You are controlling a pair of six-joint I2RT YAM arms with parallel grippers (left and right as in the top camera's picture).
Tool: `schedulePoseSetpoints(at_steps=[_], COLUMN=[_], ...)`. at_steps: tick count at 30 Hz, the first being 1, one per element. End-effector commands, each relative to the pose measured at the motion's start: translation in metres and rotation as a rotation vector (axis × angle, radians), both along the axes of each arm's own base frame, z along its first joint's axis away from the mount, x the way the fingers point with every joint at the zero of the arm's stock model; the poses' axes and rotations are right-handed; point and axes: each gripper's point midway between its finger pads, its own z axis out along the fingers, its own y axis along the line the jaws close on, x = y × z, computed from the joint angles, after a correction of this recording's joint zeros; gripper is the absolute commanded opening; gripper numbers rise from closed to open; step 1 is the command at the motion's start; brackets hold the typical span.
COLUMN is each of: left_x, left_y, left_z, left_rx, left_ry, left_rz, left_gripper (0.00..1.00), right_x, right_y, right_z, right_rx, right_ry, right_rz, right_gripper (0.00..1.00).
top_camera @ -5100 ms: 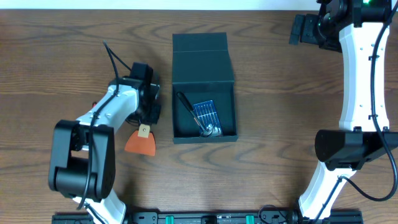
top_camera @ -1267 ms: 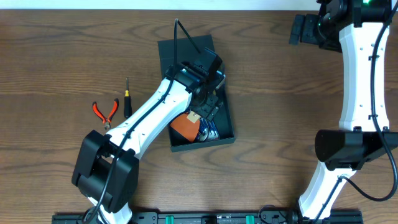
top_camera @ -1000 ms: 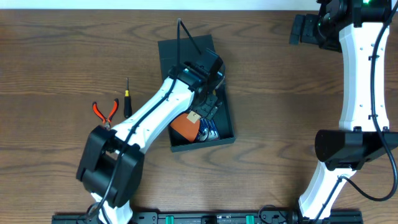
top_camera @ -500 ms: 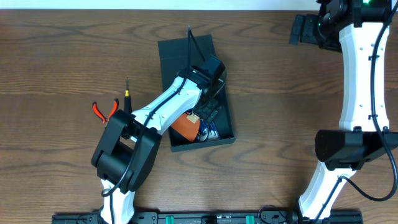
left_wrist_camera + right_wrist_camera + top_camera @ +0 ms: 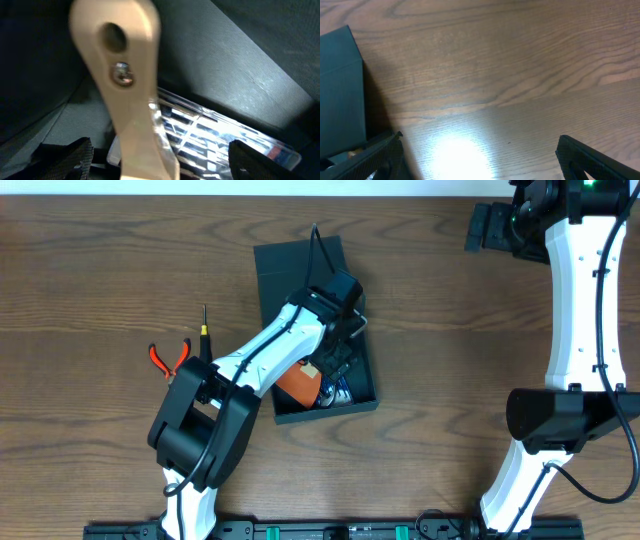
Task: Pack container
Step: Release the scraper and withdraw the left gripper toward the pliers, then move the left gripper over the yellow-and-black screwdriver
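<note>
Overhead: the container (image 5: 296, 268) sits mid-table (image 5: 100, 260), lid flap open toward 12 o'clock. The left gripper (image 5: 340, 352) is down inside it, right over the orange scraper (image 5: 294, 384) lying in the 7 o'clock corner. Pliers (image 5: 168, 358) and a screwdriver (image 5: 205, 335) lie on the wood at 9 o'clock from the box. The right gripper (image 5: 487, 226) hangs well apart at 1 o'clock.

Left wrist: fingers (image 5: 65, 157) spread wide, gripping nothing; the scraper's tan handle stands loose between them, over a clear bit case (image 5: 215, 135).

Right wrist: jaws fully wide over bare wood, nothing in them, the container's corner at 9 o'clock.
</note>
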Motion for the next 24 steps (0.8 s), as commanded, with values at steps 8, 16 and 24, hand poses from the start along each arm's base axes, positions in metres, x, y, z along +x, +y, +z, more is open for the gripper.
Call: schedulePoseSetpoints(at_steps=[8, 16, 24], left_x=[0.026, 0.050, 0.058], left_y=[-0.002, 0.005, 0.098], left_z=[0.042, 0.090, 0.103], left_rx=[0.029, -0.012, 0.075], left_ry=[-0.095, -0.145, -0.093], left_rz=[0.020, 0.212, 0.731], left_gripper=[0.89, 0.89, 0.90], right_x=[-0.001, -0.001, -0.001], right_y=[-0.001, -0.001, -0.001], right_z=[0.008, 0.008, 0.008], right_rx=[0.005, 0.005, 0.005], right_ry=[-0.021, -0.022, -0.022], right_rz=[-0.012, -0.012, -0.012], right_gripper=[0.99, 0.99, 0.99])
